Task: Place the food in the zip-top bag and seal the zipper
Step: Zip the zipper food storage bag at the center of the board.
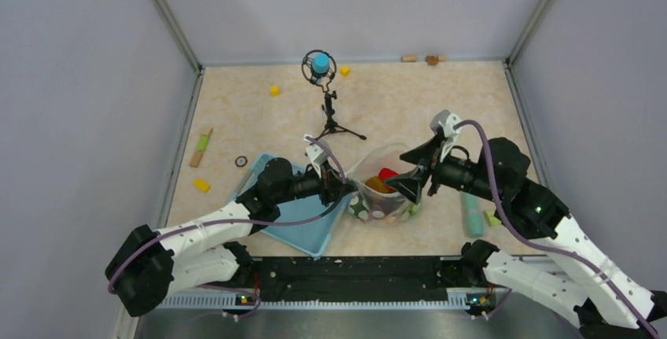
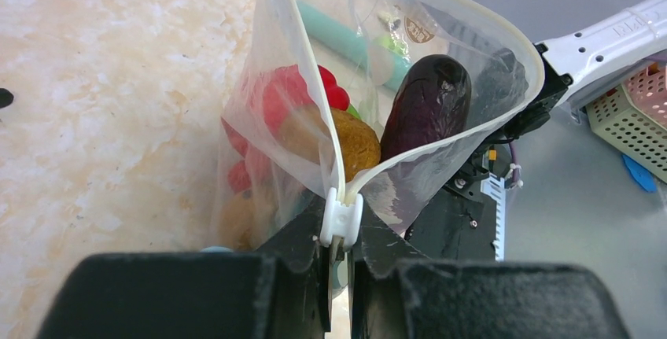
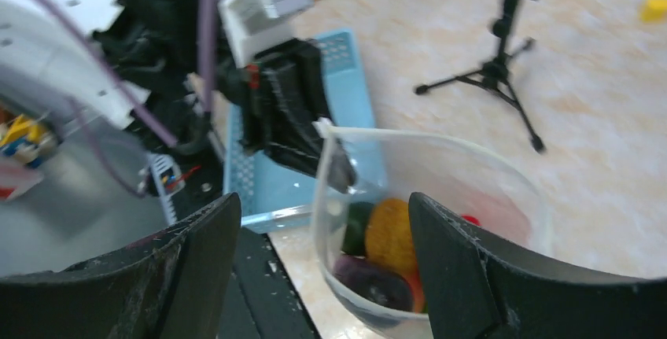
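While left pincer [image 2: 340,238] clamps zipper [image 2: 324,123] end, bag [image 1: 384,199] mouth apparently faces up.

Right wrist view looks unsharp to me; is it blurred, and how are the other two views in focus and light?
Right wrist view: soft all over, likely motion blur; the right fingers lack crisp edges. Left wrist view: the zip-top bag and food are sharp, the left fingers defocused. Top external view: evenly lit, sharp, faint shadows.
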### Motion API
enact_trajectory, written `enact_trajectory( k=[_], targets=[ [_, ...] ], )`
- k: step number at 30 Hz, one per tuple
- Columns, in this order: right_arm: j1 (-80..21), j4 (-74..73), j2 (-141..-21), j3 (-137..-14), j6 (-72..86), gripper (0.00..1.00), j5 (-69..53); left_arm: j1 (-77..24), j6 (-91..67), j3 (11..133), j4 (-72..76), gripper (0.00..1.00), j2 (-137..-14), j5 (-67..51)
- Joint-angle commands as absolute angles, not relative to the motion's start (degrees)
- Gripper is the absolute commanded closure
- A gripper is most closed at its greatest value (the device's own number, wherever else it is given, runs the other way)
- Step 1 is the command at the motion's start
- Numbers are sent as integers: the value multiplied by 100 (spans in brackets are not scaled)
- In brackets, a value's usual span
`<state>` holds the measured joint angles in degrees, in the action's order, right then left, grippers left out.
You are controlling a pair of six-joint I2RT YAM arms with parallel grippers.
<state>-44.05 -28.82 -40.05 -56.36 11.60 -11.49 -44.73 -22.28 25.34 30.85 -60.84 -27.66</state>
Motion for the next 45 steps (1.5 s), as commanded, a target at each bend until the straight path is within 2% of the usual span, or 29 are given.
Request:
enact_trajectory(
  k=[1, 8, 12, 15, 17, 19, 21, 22, 23, 25, 27, 30, 34, 39, 41, 45],
  targets=[
    [-4375, -2107, -4130, -5385, 615, 24, -3134, -4498, -2128, 2925, 2989, 100, -5876, -2837],
    [-4630, -2346, -5056, -5383, 445, 34, -3395, -4509, -2039, 3033, 2855, 100, -5874, -2878],
    [-5293, -2713, -5497, -5515, 306, 37, -2023, -4517, -1921, 3093, 2746, 100, -5923, -3166],
    [-5327, -2831, -5759, -5565, 364, 41, -1543, -4544, -1771, 3055, 2788, 100, -5913, -3471],
    [-5330, -2871, -5835, -5574, 378, 53, -1453, -4553, -1647, 3030, 2764, 100, -5902, -3614],
    [-5328, -2840, -5853, -5574, 409, 75, -1490, -4554, -1515, 2977, 2775, 100, -5865, -3821],
    [-5333, -2738, -5784, -5503, 429, 90, -1467, -4553, -1409, 2881, 2834, 100, -5776, -3982],
    [-5328, -2664, -5716, -5457, 456, 98, -1419, -4559, -1365, 2823, 2876, 96, -5719, -3985],
    [-5331, -2596, -5636, -5391, 511, 100, -1356, -4554, -1322, 2740, 2901, 88, -5628, -3939],
    [-5333, -2444, -5443, -5246, 584, 100, -1344, -4553, -1348, 2525, 2986, 64, -5408, -3678],
    [-5332, -2242, -5209, -5065, 668, 100, -1398, -4548, -1564, 2276, 3145, 45, -5159, -3255],
    [-5330, -1965, -4985, -4774, 836, 100, -1395, -4545, -1802, 1850, 3610, 28, -4901, -2864],
    [-5334, -1618, -4858, -4465, 930, 100, -1617, -4547, -1950, 1817, 3841, 25, -4993, -2803],
    [-5334, -1477, -4730, -4317, 963, 100, -1747, -4547, -1945, 1895, 4312, 26, -5351, -2917],
    [-5330, -1484, -4728, -4307, 1022, 100, -1707, -4545, -1826, 1961, 4380, 29, -5450, -3180],
    [-5333, -1419, -4715, -4279, 1123, 100, -1769, -4548, -1778, 2036, 4518, 44, -5597, -3262]
  ],
)
